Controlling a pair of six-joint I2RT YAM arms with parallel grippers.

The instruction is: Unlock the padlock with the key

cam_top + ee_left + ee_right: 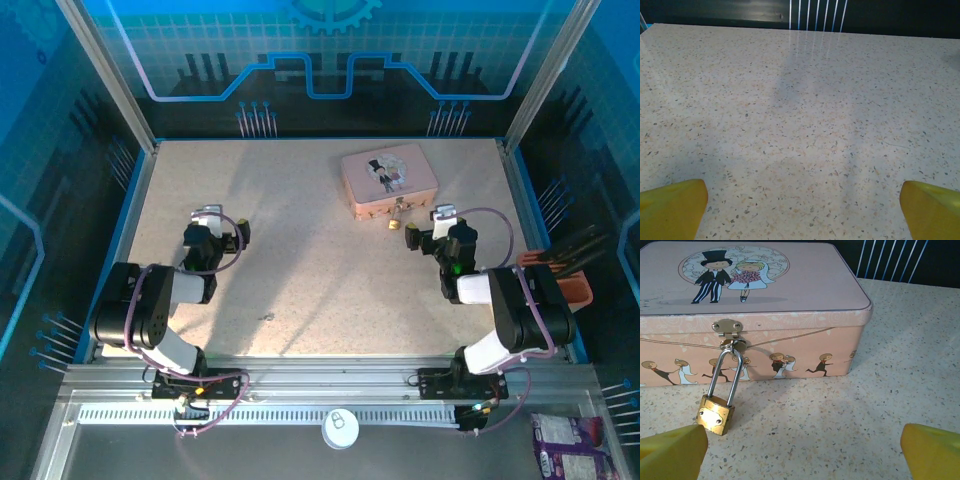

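Note:
The padlock (pixel 715 413) is small, with a brass body and a thin silver shackle. It hangs from the hasp of a pink tin (pixel 790 285) that has a cartoon couple on its lid, and its body rests on the table. In the top view the padlock (pixel 396 223) sits at the tin's (pixel 388 178) near side. My right gripper (pixel 425 233) is just right of it, low over the table and open; in the wrist view the right gripper (pixel 802 447) has nothing between its yellow fingertips (pixel 672 450). My left gripper (pixel 224 230) is open over bare table at the left, and the left gripper (pixel 802 202) is empty. A tiny dark item (pixel 268 317) lies near the table's front edge, left of centre, too small to tell whether it is the key.
A blue raised rim (pixel 128 215) borders the speckled table. Outside the right edge stands an orange holder (pixel 572 287) with dark tools. On the near metal rail is a white round cap (pixel 340 428), and beyond the rail at the right a purple packet (pixel 566 446).

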